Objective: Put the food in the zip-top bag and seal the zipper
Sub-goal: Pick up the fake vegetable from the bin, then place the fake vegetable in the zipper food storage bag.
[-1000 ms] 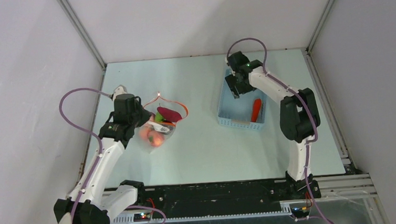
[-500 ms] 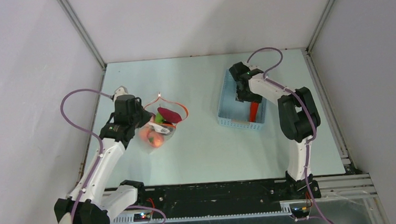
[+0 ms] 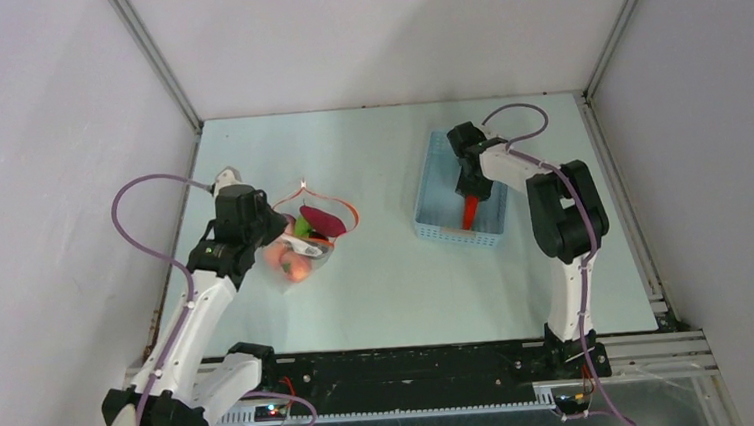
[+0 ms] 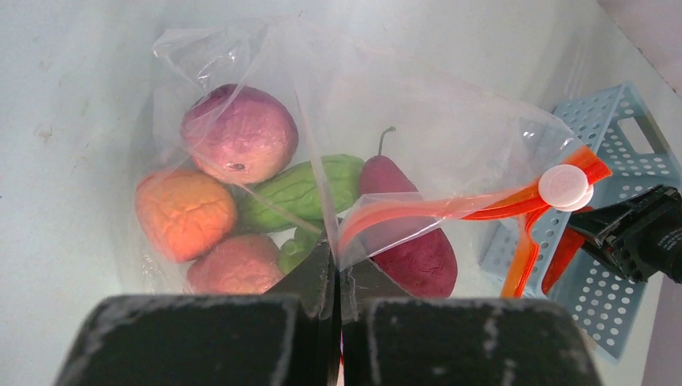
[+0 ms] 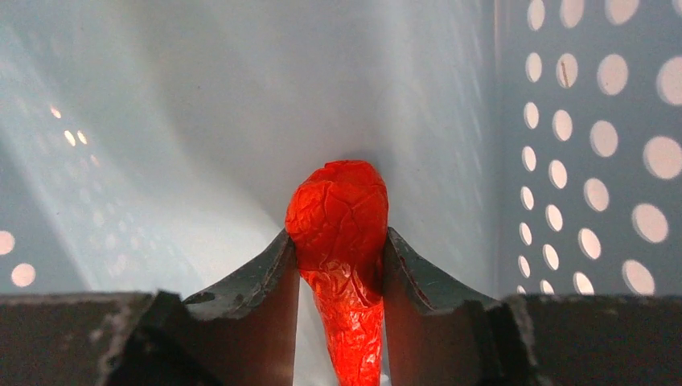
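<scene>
A: The right gripper [image 5: 338, 241] is down inside the blue basket [image 3: 432, 224], and its fingers press on both sides of the red chilli [image 5: 338, 211]. That's a clamp on the fat end.

B: And it's a narrow hold on a crinkled, tapering piece. If it lifts fast, I'd worry the chilli swivels or slides out and drops back in. The basket wall is close too, so a finger could catch it and drag the whole basket.

A: Over on the left, the left gripper [image 4: 334, 277] has its fingers together, pinching the clear film of the bag [image 4: 450, 129] at the mouth.

B: That pinch is holding the mouth up. If the film slips, the mouth sags and there's nothing to aim at. The bag's crowded, too: a purple piece [image 4: 239, 133], an orange one [image 4: 185, 213], a green one [image 4: 301, 189] and a dark red one [image 4: 410, 249].

A: The overhead view gives the layout, with the bag and basket well apart on the table [image 3: 388, 282].

B: But only the wrist cameras show the grips. The left one also picks out the orange zipper [image 4: 450, 207] and its white slider [image 4: 565, 185], with the mouth not yet sealed.
</scene>
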`<state>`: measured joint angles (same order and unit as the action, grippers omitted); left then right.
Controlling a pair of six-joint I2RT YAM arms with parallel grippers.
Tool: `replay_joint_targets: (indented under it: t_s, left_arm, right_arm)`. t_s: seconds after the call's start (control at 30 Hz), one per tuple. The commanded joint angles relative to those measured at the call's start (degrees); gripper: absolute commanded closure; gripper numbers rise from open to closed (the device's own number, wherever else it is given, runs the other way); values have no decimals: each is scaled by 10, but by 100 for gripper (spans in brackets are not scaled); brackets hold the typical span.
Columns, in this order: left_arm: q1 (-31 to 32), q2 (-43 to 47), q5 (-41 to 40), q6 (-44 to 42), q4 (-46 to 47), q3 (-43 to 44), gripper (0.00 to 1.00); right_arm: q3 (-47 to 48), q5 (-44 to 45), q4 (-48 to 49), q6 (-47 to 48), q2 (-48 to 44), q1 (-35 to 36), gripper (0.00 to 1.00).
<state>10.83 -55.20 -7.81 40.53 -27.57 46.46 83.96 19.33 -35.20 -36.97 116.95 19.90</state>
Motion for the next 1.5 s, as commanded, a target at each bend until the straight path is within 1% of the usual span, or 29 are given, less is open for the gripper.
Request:
replay_joint_targets:
  t_s: [0.0, 0.03, 0.1, 0.13, 0.23, 0.3, 0.37, 0.43, 0.47, 0.5, 0.53, 0.57, 0.6, 0.63, 0.67, 0.77, 0.9, 0.93, 1.03, 1.1, 1.2, 1.33, 1.37, 1.47]
  left_arm:
    - [-5, 20, 6, -1, 16, -4, 100]
    - [-5, 22, 13, 0, 17, -5, 100]
    - [-5, 26, 23, 1, 22, -8, 100]
    - [-5, 28, 26, 2, 26, -9, 100]
    - [-5, 31, 44, 7, 32, -11, 100]
    - [-5, 31, 57, 12, 36, -10, 100]
    - [-5, 30, 70, 16, 38, -9, 100]
    - [-4, 29, 73, 19, 33, -4, 100]
    - [-5, 29, 81, 21, 32, -1, 100]
    - [-5, 30, 88, 21, 31, 0, 100]
    - [-5, 29, 99, 20, 30, 3, 100]
    - [-5, 30, 102, 20, 29, 3, 100]
    - [-4, 30, 107, 20, 27, 4, 100]
    - [-4, 30, 109, 20, 25, 4, 100]
    - [-4, 30, 116, 21, 24, 6, 100]
    - [-5, 28, 133, 24, 21, 11, 100]
    - [-5, 32, 156, 30, 27, 8, 100]
    - [-5, 34, 158, 32, 26, 6, 100]
    - [-5, 40, 163, 34, 24, 5, 100]
    - [-4, 48, 160, 35, 24, 3, 100]
    - [-5, 63, 152, 37, 19, 1, 100]
    - [-4, 78, 138, 41, 8, 3, 100]
    - [-5, 80, 129, 41, 5, 5, 100]
    - [-5, 83, 114, 38, -13, 10, 100]
  right_arm:
    - [-25, -6, 47, 29, -46, 9, 98]
    - [-30, 1, 58, 36, -62, 12, 100]
    - [-48, 22, 78, 57, -113, 22, 100]
    - [-63, 27, 88, 72, -150, 30, 100]
    - [-98, 26, 146, 113, -227, 59, 100]
    - [-133, 15, 193, 174, -296, 111, 100]
    - [-151, -5, 241, 213, -330, 160, 100]
    - [-161, -85, 295, 237, -348, 206, 100]
    - [-163, -111, 343, 241, -351, 218, 100]
    - [-166, -172, 369, 249, -350, 242, 100]
    - [-167, -198, 417, 254, -346, 254, 100]
    - [-167, -230, 444, 258, -335, 277, 100]
    - [-167, -242, 494, 261, -328, 288, 100]
    - [-166, -259, 518, 269, -313, 309, 100]
    - [-167, -260, 559, 273, -305, 321, 100]
    - [-167, -252, 627, 292, -271, 354, 98]
    - [-167, -265, 711, 280, -242, 359, 97]
    - [-167, -268, 732, 290, -238, 360, 97]
    - [-167, -267, 765, 299, -213, 363, 96]
    - [-167, -289, 775, 296, -200, 362, 94]
    - [-167, -304, 765, 288, -204, 364, 93]
    - [-167, -299, 693, 314, -210, 379, 91]
    - [-167, -298, 661, 318, -210, 382, 90]
    - [-167, -259, 592, 316, -211, 393, 90]
